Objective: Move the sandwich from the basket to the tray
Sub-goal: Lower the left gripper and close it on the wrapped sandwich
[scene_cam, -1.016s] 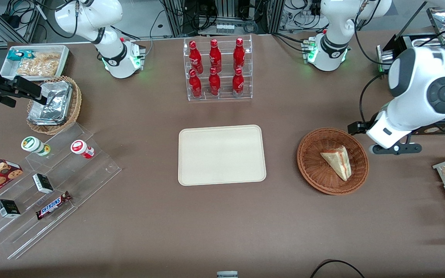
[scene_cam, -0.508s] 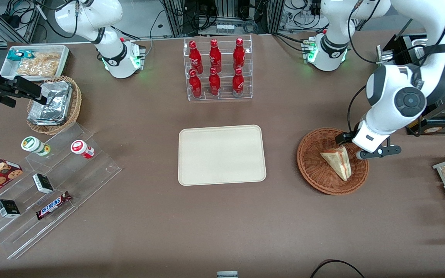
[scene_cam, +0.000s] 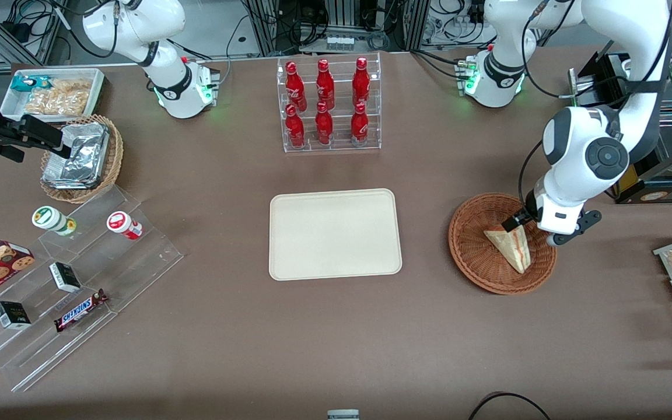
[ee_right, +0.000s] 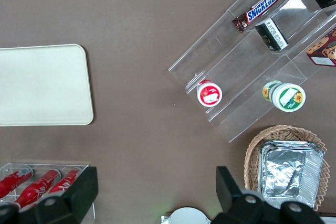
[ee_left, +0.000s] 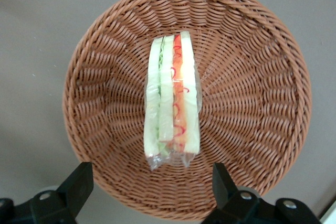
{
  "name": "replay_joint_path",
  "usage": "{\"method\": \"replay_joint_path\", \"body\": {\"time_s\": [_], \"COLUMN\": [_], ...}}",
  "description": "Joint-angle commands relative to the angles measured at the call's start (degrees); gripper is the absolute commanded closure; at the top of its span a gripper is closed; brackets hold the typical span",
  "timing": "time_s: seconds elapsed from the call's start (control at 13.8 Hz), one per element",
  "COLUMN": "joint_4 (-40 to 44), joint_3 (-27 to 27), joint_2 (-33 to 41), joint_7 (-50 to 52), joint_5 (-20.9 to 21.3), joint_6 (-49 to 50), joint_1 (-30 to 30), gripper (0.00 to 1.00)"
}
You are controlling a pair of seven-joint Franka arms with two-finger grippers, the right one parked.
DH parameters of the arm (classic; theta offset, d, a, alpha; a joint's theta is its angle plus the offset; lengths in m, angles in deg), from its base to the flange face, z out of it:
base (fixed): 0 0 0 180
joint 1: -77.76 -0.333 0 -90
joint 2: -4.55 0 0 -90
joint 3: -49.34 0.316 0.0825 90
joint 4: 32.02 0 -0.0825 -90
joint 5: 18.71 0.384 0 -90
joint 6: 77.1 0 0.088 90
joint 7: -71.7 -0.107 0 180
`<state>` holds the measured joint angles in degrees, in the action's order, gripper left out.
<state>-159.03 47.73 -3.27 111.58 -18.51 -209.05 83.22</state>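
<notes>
The triangular white-bread sandwich [ee_left: 172,98], wrapped in clear film with red and green filling showing, stands on edge in the round reddish-brown wicker basket [scene_cam: 469,252]. The gripper [ee_left: 152,182] hovers open just above it, one finger to each side. It looks light, soft and slippery-wrapped; a gentle pinch across the flat bread faces seems safest before carrying it to the cream rectangular plastic tray [scene_cam: 335,233].

A brown matte worktop [scene_cam: 207,326] fills the scene under even light; black cables [scene_cam: 289,23] and metal frames crowd its upper edge.
</notes>
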Motion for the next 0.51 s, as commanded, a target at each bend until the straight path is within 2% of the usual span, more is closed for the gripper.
{"method": "replay_joint_path", "body": {"time_s": [0.0, 0.44], "joint_4": [2.2, 6.5], "joint_3": [0.0, 0.0], "joint_2": [-3.0, -9.5], "joint_7": [3.0, 2.7], "joint_5": [-1.0, -0.9], "joint_6": [-1.1, -1.2], "joint_1": [0.2, 0.1], "gripper": [0.0, 0.0]}}
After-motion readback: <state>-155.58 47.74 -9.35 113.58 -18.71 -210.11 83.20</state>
